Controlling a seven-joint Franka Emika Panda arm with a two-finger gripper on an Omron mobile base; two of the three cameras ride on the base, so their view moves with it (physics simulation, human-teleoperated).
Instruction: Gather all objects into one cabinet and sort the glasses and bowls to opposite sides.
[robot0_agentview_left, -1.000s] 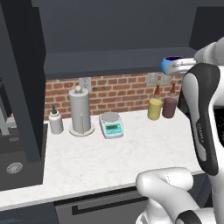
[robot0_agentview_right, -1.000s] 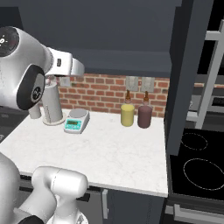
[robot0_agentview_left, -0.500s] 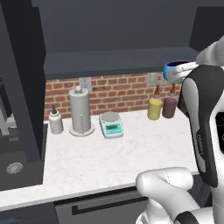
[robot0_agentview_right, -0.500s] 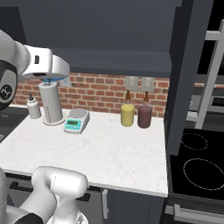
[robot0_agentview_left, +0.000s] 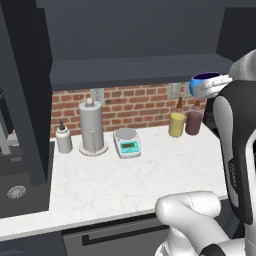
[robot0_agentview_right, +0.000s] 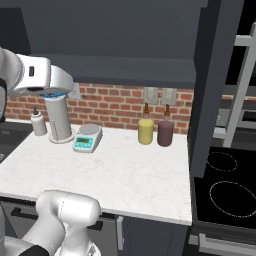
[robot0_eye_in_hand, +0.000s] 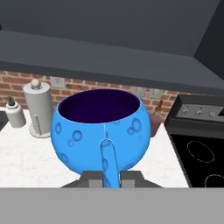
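Against the red brick wall (robot0_agentview_left: 135, 100), from left to right: small white soap bottle (robot0_agentview_left: 63, 139), grey paper-towel roll on its stand (robot0_agentview_left: 92, 125), white kitchen scale (robot0_agentview_left: 127, 142), yellow canister (robot0_agentview_left: 176, 124), dark brown canister (robot0_agentview_left: 193, 122). Held high above the canisters, before the wall: small bright blue rounded mug with dark inside (robot0_eye_in_hand: 101, 129), upright, clamped in the gripper (robot0_eye_in_hand: 107, 175).

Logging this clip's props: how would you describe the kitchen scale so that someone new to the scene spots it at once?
Start at the brick wall behind the white counter. In front of it stand a small white bottle, a tall paper towel roll, then the scale, with two jars farther along. The scale is the only low, flat item: white, round plate on top, green display in front.
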